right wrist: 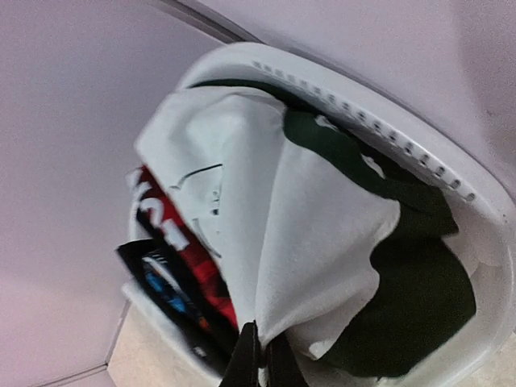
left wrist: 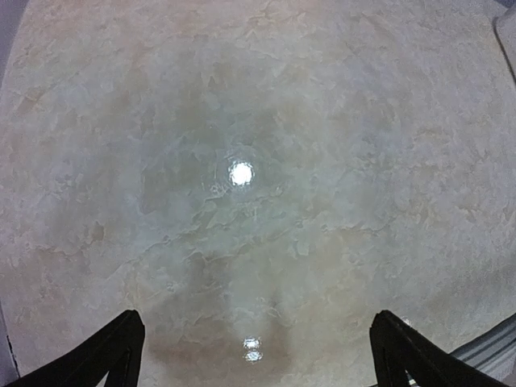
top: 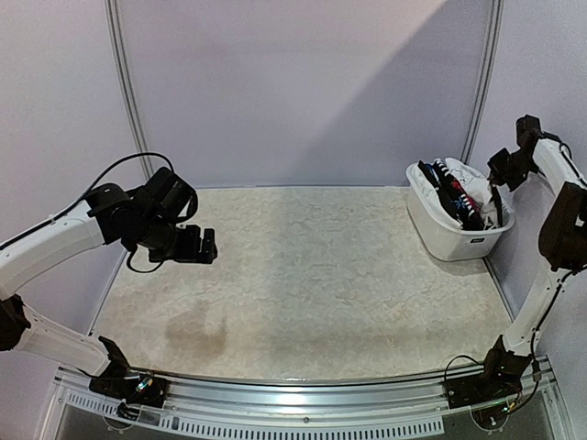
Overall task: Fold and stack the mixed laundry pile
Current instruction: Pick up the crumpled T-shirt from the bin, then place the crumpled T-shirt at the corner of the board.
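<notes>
Laundry (top: pixel 456 194): piled in the tub (top: pixel 449 240); a white shirt (right wrist: pixel 306 234) is draped on top, with a green piece (right wrist: pixel 419 298) on one side and a red-black plaid piece (right wrist: pixel 189 266) on the other.
Tub: set at the far right corner of the table (top: pixel 321 275).
Right gripper (right wrist: pixel 260 355): clenched on a fold of the white shirt, held over the tub.
Left gripper (left wrist: pixel 256 322): jaws spread wide, nothing grasped; held above the table's left side, well apart from the tub.

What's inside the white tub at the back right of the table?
Clothes: a white T-shirt on top, pinched by the right claw, a dark green piece beside it, a red-black garment at the edge. Whatever lies beneath them, and the floor of the tub, is hidden.
</notes>
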Action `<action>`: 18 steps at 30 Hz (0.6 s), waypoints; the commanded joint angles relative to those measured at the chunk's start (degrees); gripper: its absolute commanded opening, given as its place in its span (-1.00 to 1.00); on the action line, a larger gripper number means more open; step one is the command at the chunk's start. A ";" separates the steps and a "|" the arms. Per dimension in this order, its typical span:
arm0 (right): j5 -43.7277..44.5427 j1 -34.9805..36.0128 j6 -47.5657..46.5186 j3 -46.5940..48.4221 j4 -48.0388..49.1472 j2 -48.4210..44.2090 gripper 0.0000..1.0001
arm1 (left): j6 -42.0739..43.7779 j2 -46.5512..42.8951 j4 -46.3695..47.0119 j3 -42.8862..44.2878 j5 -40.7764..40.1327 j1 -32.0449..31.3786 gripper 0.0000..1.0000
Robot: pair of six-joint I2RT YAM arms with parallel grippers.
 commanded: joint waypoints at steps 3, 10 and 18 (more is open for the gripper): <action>-10.09 2.46 -1.15 2.20 12.52 -9.90 -1.00 | 1.40 0.16 1.16 0.63 1.39 -1.13 0.99; -15.49 5.30 -0.41 3.22 19.27 -15.24 -1.00 | 1.67 -1.05 1.73 -0.23 2.18 -1.11 0.99; -15.52 12.24 -1.00 6.01 25.68 -20.07 -1.00 | 3.07 -1.78 1.94 0.03 2.94 -1.13 0.99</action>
